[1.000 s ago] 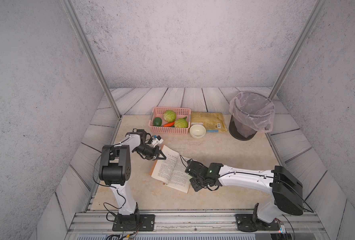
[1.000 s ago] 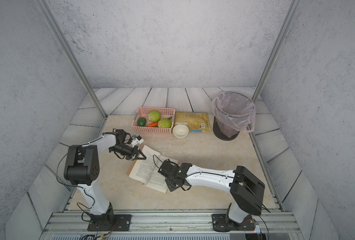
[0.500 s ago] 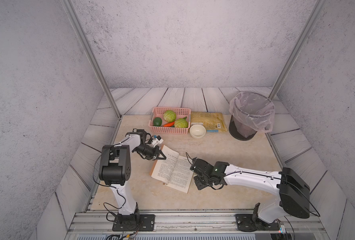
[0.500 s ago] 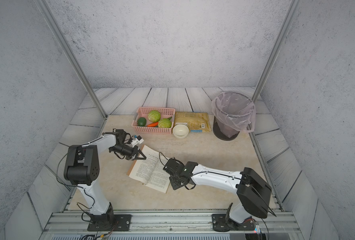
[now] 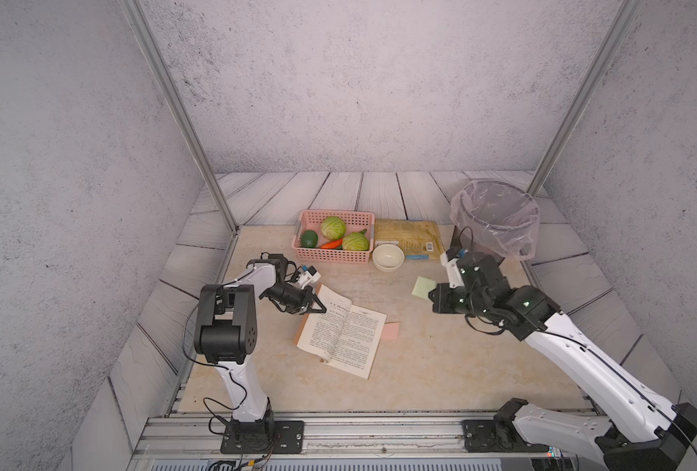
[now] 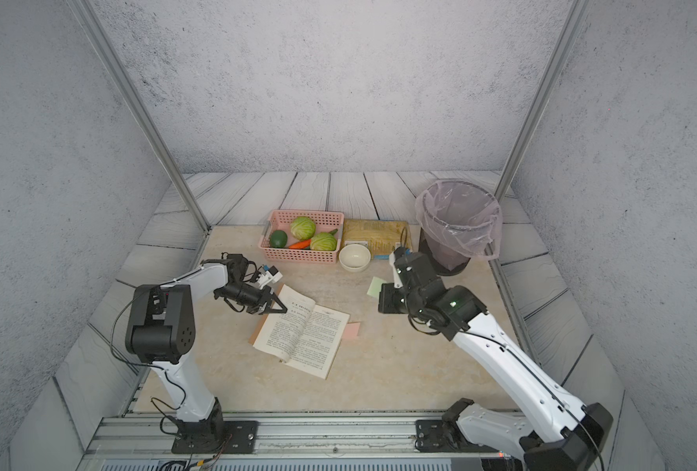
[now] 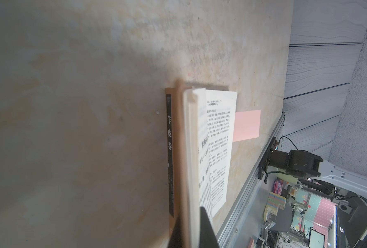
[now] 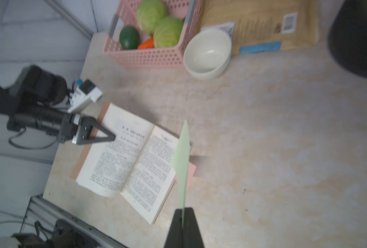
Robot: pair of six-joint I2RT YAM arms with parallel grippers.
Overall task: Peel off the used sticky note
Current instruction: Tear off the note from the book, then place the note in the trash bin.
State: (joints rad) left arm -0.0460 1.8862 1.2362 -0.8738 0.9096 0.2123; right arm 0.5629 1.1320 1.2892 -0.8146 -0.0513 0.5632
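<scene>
Mid-frame in both top views, on the table (image 5: 440, 367): open book (image 5: 340, 330), with tucked sticky note (image 5: 391, 331) protruding from its right edge. Right of the book, above the table: raised sticky note (image 5: 421, 287) between the tips of the right gripper (image 5: 431, 294). Left gripper (image 5: 319, 309) at the book's upper-left corner. Behind, left to right: basket (image 5: 332, 257) with vegetables (image 5: 332, 227) inside, bowl (image 5: 387, 257) just before its right end, packet (image 5: 410, 240), bin (image 5: 495, 220).

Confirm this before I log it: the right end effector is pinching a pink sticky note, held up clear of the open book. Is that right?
Not quite. The right wrist view shows the right end effector shut on the green sticky note, not a pink one. The pink sticky note lies at the edge of the open book. The rest holds: the note is held up, clear of the book.
</scene>
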